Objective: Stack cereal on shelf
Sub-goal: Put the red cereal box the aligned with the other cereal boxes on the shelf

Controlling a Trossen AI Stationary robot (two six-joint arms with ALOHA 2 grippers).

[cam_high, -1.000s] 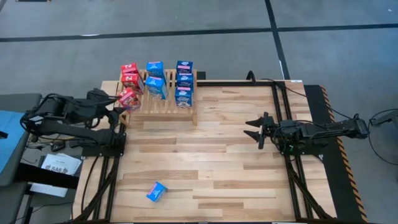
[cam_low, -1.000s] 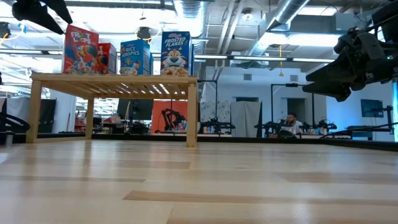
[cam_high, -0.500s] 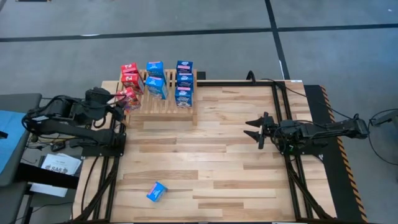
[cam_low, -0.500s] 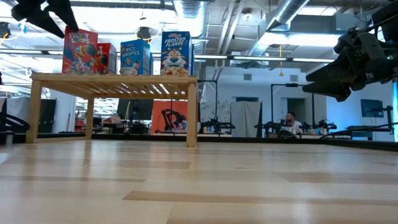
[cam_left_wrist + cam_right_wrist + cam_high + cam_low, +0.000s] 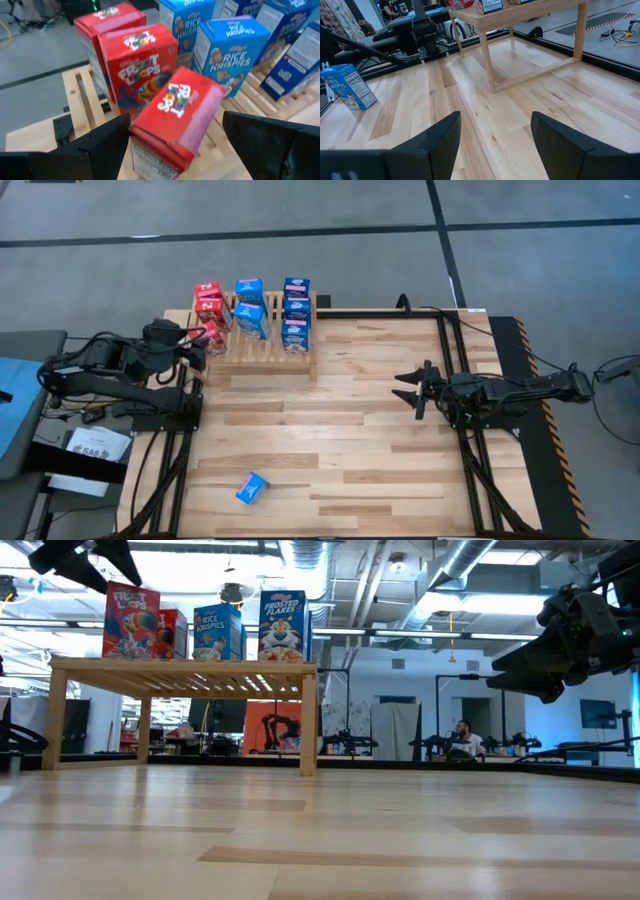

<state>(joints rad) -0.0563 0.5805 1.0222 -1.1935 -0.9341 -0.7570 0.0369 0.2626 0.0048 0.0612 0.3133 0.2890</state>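
Holding a tilted red cereal box (image 5: 176,119) over shelf (image 5: 262,350) edge, left claw (image 5: 172,145); right claw (image 5: 492,137) part open (idle, mid-table).

I see a grey floor (image 5: 300,240) with dark lines, big silver pipes (image 5: 455,565) up high (shiny ones), and a person (image 5: 462,730) sitting far back.

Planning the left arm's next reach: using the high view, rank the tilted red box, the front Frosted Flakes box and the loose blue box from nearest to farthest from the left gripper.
From the left gripper:
1. Tilted red box, right at the jaws, on the shelf's left front corner.
2. Front Frosted Flakes box, on the shelf's right side.
3. Loose blue box, lying on the table's near edge, far from the shelf.
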